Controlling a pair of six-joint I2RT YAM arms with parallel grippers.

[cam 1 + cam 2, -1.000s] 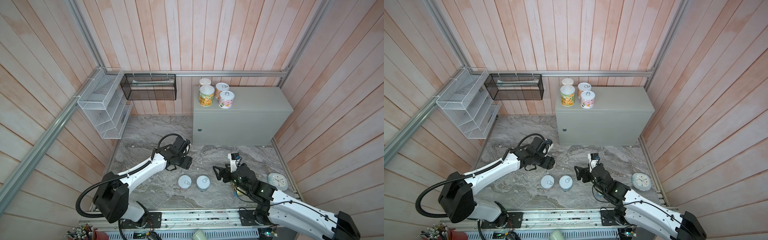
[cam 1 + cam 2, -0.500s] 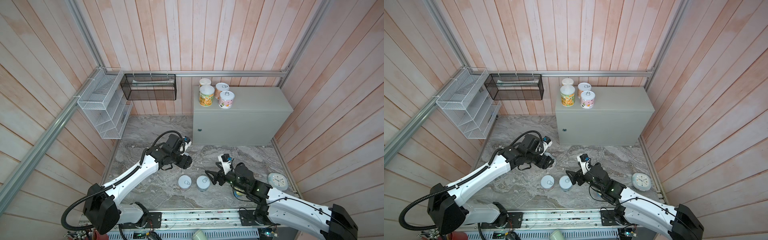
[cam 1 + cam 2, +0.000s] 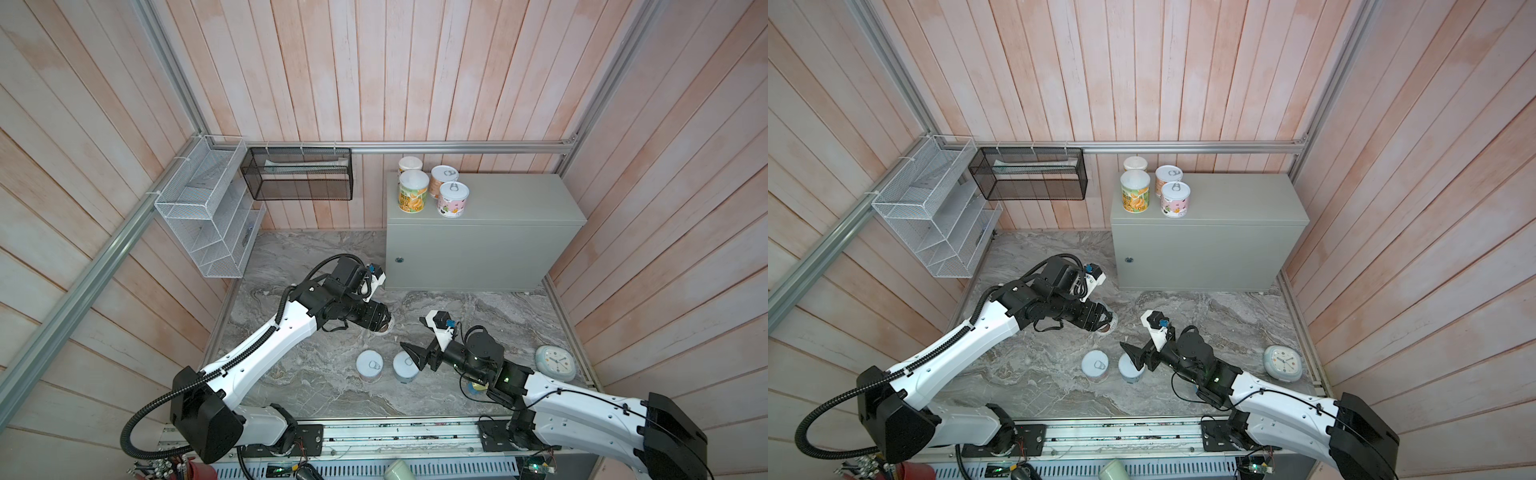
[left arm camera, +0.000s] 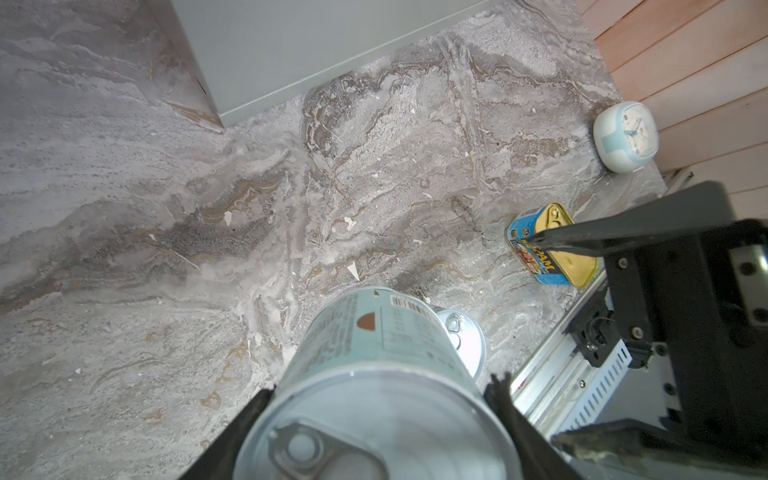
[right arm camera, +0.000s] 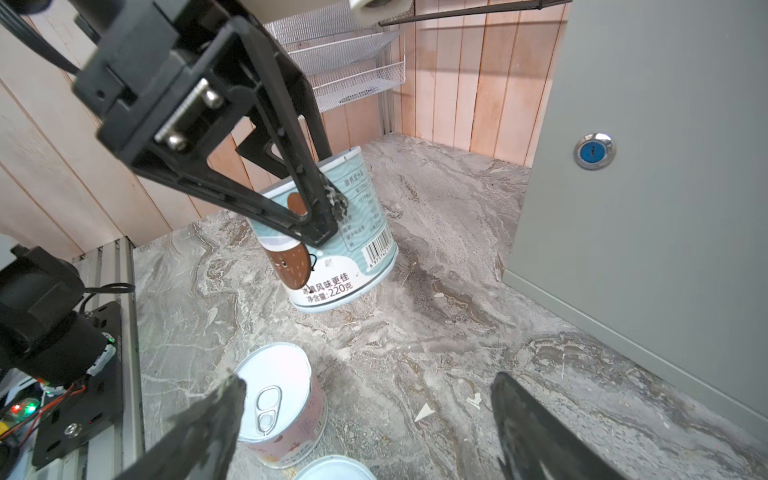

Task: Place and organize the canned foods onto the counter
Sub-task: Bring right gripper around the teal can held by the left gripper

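Both top views: my left pincer clamps the teal can, near-left of the counter | Left wrist: wide grip, fingers pressing the can's sides | Right wrist: my right pincer gapes wide, empty, near the pink can; teal can tilted

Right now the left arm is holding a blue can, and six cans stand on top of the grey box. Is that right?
Not quite: only four cans stand on top of the grey box, not six, as both top views show. The left arm is indeed holding a blue can.
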